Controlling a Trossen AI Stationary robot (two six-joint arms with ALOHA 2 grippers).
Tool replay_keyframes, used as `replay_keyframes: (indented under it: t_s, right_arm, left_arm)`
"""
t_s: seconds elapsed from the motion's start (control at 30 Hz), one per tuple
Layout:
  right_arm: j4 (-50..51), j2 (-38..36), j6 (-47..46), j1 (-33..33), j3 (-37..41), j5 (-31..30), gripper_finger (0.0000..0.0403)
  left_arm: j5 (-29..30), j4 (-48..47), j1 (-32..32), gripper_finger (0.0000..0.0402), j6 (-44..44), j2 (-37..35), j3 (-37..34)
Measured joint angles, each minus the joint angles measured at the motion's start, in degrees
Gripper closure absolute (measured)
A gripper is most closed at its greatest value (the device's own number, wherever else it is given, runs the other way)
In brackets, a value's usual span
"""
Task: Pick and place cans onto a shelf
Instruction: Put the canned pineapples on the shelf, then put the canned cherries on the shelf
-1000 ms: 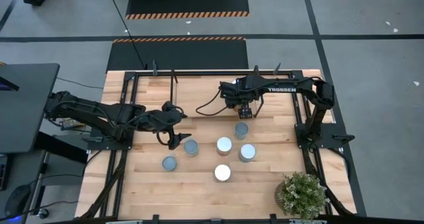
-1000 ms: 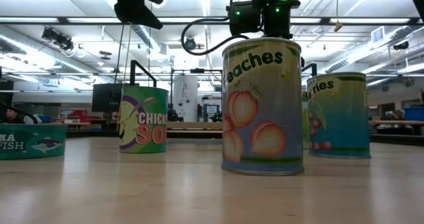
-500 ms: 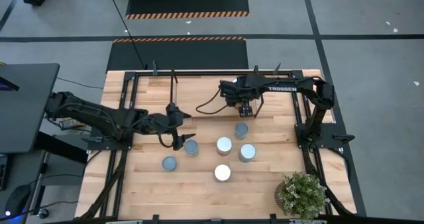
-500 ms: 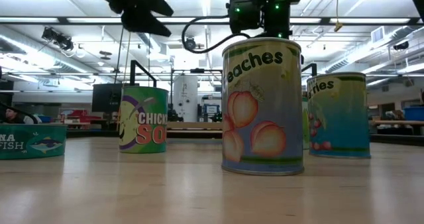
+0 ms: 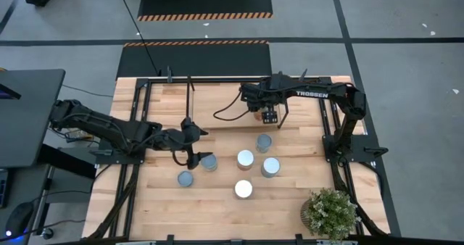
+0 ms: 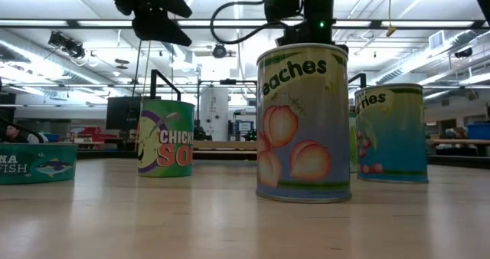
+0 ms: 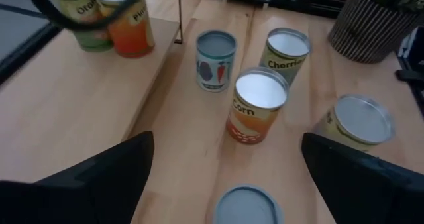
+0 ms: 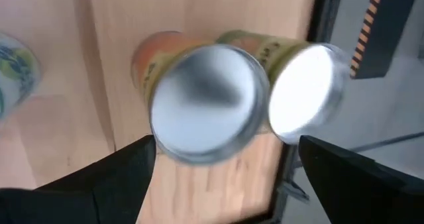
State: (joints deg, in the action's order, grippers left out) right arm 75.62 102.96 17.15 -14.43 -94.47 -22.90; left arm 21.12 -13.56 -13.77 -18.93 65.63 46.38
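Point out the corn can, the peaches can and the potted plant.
corn can [image 7: 257, 91], left wrist view, on its white top.
peaches can [image 6: 303, 125], low view, on its label.
potted plant [image 5: 330, 212], high view, on its foliage.

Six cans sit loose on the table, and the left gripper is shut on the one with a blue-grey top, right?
Not quite: the left gripper is open, not shut. The left wrist view shows its fingers spread wide, with the blue-grey-topped can low between them, untouched. Six loose cans on the table is right. The right gripper hovers farther back.
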Motion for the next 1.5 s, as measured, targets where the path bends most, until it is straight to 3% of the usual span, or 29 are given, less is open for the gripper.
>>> replay_keyframes:
  t_s: [0.27,0.43,0.7,0.83,1.13,1.37,1.5]
  right_arm:
    - [1.3,0.0,-0.1,0.1,-6.2,0.9,0.0025]
    - [-2.0,0.0,-3.7,2.1,-6.8,6.2,0.0025]
    - [-6.8,0.0,-6.7,11.6,-6.7,7.6,0.0027]
    - [-9.8,0.0,-8.1,16.1,-6.7,7.3,0.0028]
    - [-14.5,-0.5,-18.7,27.5,-4.3,5.3,0.0028]
    - [-23.4,-0.3,-22.9,34.2,2.8,-0.1,0.0028]
    - [-24.6,-0.5,-29.1,36.7,4.3,-0.9,0.0028]
  left_arm:
    - [-0.4,0.0,0.1,0.0013,0.0,0.0,0.0]
    - [-0.4,-0.1,0.0,0.0013,-2.3,0.0,0.1]
    - [-1.4,-0.4,-2.3,0.0013,1.1,0.0,1.1]
    - [-1.9,-2.9,-2.2,0.0013,-1.8,0.0,1.1]
    - [-10.4,-7.4,-2.2,0.0013,-11.9,0.0,1.1]
    - [1.3,0.4,-2.5,0.0013,-2.1,0.0,1.1]
    - [3.0,3.2,-2.5,0.0013,0.1,0.0,1.1]
